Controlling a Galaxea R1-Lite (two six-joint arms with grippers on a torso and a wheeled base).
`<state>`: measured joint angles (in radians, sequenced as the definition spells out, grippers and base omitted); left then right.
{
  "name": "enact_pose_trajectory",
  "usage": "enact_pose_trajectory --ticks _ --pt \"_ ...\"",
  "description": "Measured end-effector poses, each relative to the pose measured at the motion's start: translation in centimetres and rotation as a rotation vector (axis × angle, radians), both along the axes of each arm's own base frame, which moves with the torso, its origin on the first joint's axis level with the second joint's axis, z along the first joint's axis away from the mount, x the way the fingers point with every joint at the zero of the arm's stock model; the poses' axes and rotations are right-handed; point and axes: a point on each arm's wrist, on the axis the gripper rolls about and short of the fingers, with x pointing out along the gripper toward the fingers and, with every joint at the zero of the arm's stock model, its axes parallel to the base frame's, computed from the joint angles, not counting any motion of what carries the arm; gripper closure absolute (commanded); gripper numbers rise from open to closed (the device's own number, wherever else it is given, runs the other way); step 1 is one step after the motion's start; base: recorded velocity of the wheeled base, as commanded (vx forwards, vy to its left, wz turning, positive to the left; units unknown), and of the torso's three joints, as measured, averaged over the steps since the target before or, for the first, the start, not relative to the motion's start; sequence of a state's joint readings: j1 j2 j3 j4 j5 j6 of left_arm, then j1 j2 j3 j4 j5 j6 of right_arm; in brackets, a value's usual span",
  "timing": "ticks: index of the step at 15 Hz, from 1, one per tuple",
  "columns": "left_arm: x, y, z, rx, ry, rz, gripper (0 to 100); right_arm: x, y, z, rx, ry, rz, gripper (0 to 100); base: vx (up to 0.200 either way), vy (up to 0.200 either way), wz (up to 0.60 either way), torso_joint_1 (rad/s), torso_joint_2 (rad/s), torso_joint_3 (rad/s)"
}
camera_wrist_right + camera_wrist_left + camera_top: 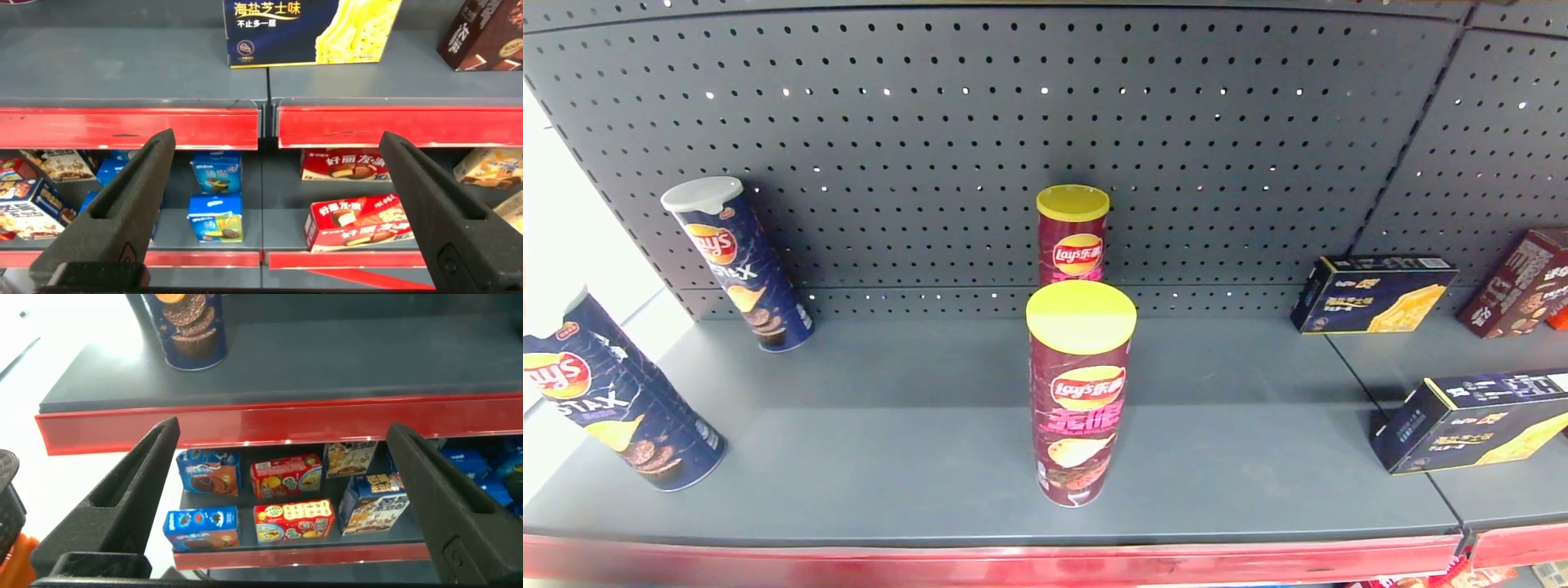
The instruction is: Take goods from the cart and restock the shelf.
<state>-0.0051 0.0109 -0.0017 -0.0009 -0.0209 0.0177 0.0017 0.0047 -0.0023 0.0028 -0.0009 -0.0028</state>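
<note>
Two maroon chip cans with yellow lids stand upright mid-shelf, one in front (1081, 392) and one behind it (1072, 234) against the pegboard. Two dark blue chip cans stand at the left, one near the front edge (617, 400) and one at the back (739, 263). The base of a blue can (186, 327) sits on the grey shelf (890, 457) in the left wrist view. My left gripper (282, 469) is open and empty, below the shelf's red front edge (270, 425). My right gripper (278, 175) is also open and empty, facing the red edges (270, 126) under a dark box (306, 31).
Dark blue and yellow boxes (1372, 294) (1470, 420) and a brown box (1515, 282) stand on the shelf's right part. Lower shelves hold blue biscuit boxes (204, 502), red boxes (286, 478) and red snack boxes (359, 224). A seam (269, 114) divides two shelf sections.
</note>
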Motion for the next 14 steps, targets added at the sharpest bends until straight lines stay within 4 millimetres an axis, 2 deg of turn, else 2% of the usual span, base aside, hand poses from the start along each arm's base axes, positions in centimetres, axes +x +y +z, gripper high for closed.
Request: enact_pose_trajectory --ticks 14 --pt "0.00 0.00 0.00 -0.001 0.000 0.000 0 0.00 0.01 0.00 0.000 0.000 0.003 0 0.000 0.000 0.00 0.000 0.00 0.000"
